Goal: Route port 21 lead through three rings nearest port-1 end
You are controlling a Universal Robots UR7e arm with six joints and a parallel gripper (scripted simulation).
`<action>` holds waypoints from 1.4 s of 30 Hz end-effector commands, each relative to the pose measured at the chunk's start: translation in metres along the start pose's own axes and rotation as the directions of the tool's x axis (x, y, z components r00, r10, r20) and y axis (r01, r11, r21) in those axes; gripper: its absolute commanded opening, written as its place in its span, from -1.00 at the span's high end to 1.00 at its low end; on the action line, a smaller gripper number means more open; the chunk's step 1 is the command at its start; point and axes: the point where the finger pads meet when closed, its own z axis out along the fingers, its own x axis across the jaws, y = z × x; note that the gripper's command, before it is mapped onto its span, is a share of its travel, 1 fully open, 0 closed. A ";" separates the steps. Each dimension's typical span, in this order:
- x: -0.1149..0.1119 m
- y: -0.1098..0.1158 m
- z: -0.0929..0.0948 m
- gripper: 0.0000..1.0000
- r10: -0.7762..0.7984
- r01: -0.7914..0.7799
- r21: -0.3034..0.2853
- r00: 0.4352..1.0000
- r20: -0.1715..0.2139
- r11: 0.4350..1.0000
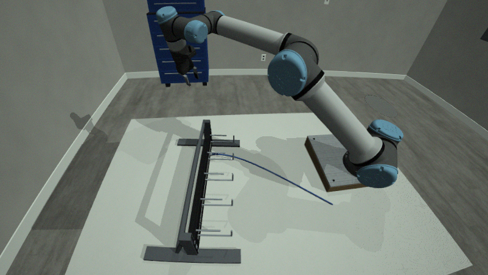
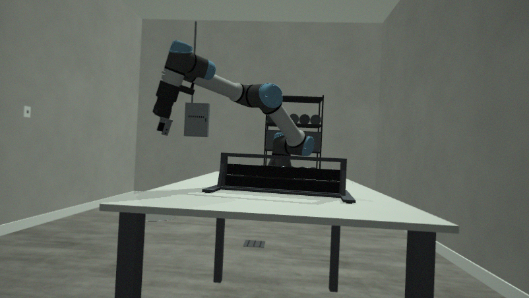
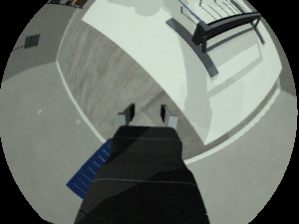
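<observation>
Pale grey arm (image 1: pixel 246 32) tubes, dark joints, blue round caps, black wrist

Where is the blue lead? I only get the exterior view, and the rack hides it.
Observer: In the top view the blue lead comes out of the rack on the arm's side. It lies across the table, and its free end is near the arm's base plate.
Operator: Is it in the rings yet?
Observer: Not the ones that matter. The three rings farthest from its plug have no lead in them.
Operator: Is the gripper holding anything?
Observer: No. The wrist view shows the gripper open with nothing between its fingers, above the floor past the table's edge.
</observation>
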 end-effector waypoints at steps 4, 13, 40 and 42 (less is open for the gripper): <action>0.000 0.000 -0.001 -1.00 0.001 -0.001 -0.002 1.000 0.000 1.000; 0.000 0.000 -0.001 -1.00 0.001 -0.001 -0.002 1.000 0.000 1.000; 0.016 -0.017 -0.018 -1.00 -0.111 0.111 -0.005 0.994 -0.017 0.994; 0.020 -0.022 -0.022 -1.00 -0.141 0.141 -0.006 0.990 -0.022 0.990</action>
